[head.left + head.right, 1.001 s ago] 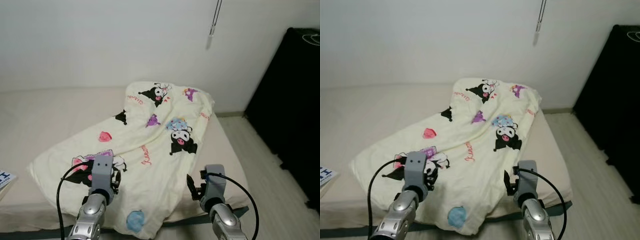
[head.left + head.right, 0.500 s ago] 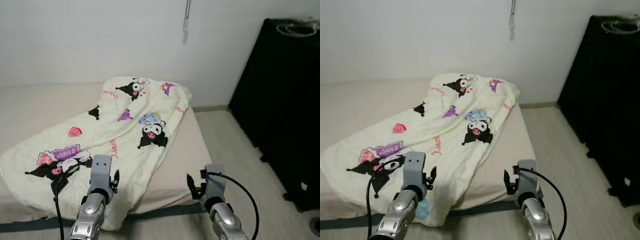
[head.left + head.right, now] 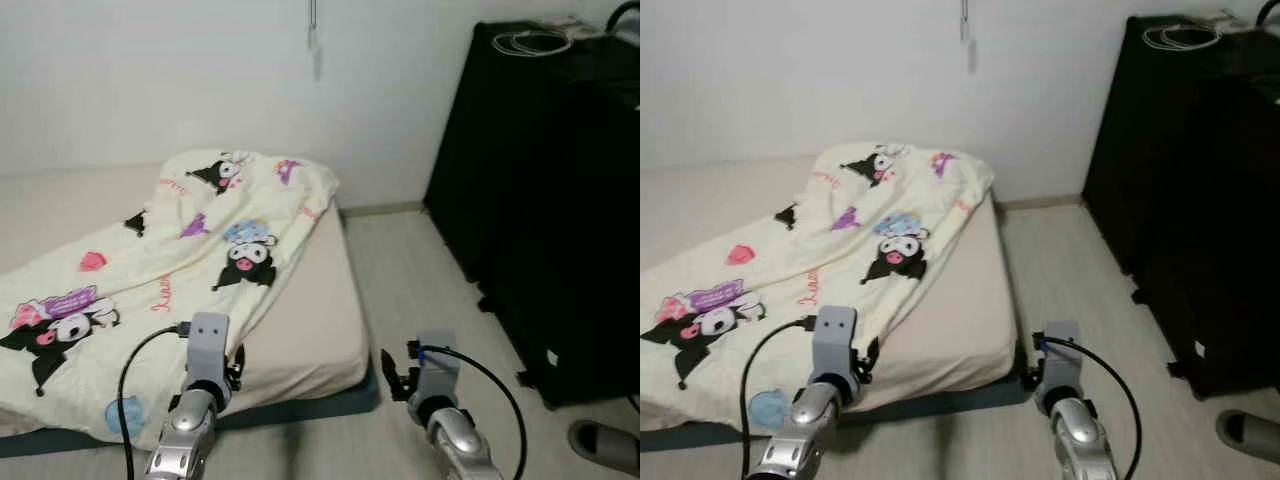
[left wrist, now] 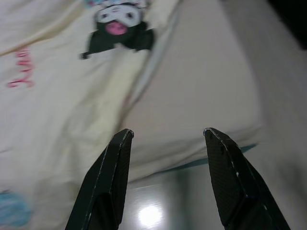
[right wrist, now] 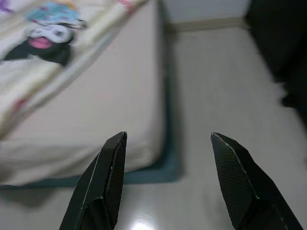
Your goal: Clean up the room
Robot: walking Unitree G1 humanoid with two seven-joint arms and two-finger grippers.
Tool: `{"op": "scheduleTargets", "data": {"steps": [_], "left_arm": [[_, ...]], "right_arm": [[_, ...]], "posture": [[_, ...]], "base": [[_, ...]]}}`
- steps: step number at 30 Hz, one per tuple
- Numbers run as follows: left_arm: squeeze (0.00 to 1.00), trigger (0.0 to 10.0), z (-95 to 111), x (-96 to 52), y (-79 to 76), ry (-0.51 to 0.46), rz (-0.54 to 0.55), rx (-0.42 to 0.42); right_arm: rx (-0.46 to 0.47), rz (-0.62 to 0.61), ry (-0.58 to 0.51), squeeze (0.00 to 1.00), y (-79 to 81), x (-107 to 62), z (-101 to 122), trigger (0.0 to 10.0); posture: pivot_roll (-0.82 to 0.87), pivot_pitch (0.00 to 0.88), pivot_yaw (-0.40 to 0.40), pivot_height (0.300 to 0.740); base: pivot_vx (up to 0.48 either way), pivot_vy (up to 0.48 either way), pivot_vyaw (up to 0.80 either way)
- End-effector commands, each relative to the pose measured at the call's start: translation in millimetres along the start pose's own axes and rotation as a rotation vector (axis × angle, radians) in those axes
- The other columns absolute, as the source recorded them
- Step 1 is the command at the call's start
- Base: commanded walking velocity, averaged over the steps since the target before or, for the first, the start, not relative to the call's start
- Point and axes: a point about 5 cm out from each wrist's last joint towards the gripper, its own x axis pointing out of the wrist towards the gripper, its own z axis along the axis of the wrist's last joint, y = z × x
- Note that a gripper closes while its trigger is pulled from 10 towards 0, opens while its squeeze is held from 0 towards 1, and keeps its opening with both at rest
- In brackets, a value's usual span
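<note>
Currently both empty, wide-open grippers, left gripper (image 4: 165,179) and right gripper (image 5: 168,182), hang before the mattress (image 3: 310,330); the rumpled blanket (image 3: 170,260), at ten o'clock, likely wants squaring up first.

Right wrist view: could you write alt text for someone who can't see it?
Two black fingers of the open right pincer frame a low mattress with a cartoon-print blanket draped over it, pale floor beside it and dark furniture at the edge.
</note>
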Motion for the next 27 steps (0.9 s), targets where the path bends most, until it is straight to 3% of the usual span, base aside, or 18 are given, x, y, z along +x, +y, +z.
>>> {"op": "scheduleTargets", "data": {"steps": [1, 15, 27], "left_arm": [[0.0, 10.0, -6.3, -2.7, 3.6, 0.03, 0.01, 0.004], [0.0, 10.0, -5.1, -2.2, 3.5, 0.027, 0.007, 0.006], [0.0, 10.0, -3.0, -1.2, 1.7, 0.015, -0.005, 0.002]], "right_arm": [[0.008, 0.008, 0.016, 0.0, 4.4, -0.9, -3.7, 10.0], [0.008, 0.008, 0.015, 0.0, 4.7, -0.1, -3.1, 10.0], [0.006, 0.007, 0.016, 0.0, 4.3, 0.8, -3.0, 10.0]], "posture": [[0.03, 0.142, -0.002, 0.74], [0.03, 0.139, 0.0, 0.74], [0.03, 0.126, 0.0, 0.74]], "base": [[0.0, 0.0, 0.0], [0.0, 0.0, 0.0], [0.0, 0.414, 0.0]]}}
